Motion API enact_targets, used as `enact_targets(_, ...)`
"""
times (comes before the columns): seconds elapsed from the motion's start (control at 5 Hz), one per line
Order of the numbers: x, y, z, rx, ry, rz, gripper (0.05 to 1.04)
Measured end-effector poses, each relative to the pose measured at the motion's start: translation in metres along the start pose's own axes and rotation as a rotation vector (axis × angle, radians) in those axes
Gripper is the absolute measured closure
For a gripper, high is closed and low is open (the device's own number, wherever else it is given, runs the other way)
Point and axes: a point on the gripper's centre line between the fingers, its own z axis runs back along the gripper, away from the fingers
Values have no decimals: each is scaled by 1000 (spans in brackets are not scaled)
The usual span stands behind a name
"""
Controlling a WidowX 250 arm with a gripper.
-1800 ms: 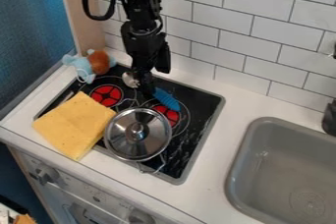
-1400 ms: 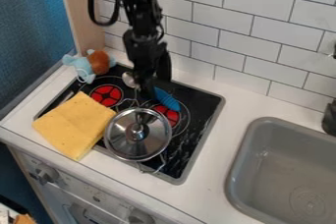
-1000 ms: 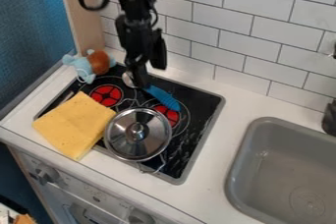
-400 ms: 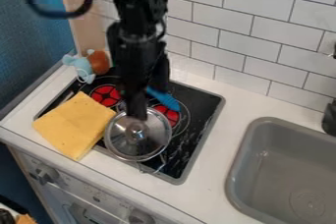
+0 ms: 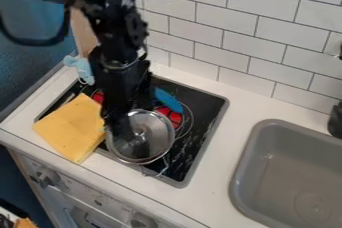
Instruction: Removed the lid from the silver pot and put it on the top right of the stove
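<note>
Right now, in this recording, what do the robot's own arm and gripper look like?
The arm is black and built of chunky, jointed segments, with a thick black cable looping out beside its upper part. The gripper is black too, narrow towards its lower end.

A yellow folded cloth (image 5: 70,128) lies near the tabletop's (image 5: 220,139) front-left corner. A light-blue plush toy (image 5: 82,68), partly hidden, sits by the back-left corner. A blue ridged utensil (image 5: 169,100) slants nearer the back edge. A grey sink (image 5: 280,172) is sunk into the right part, below white wall tiles (image 5: 224,18); a black object (image 5: 336,121) stands beside its back rim.
</note>
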Motion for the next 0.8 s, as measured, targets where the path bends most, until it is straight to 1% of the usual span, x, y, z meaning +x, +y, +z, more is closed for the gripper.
enact_targets(0.2,0,-1,-27,35,21,-15,85)
enact_targets(0.4,1,-8,-40,43,27,-27,85)
enact_targets(0.6,1,-19,-45,36,32,-26,118)
enact_targets(0.8,0,-20,-44,35,17,-49,307)
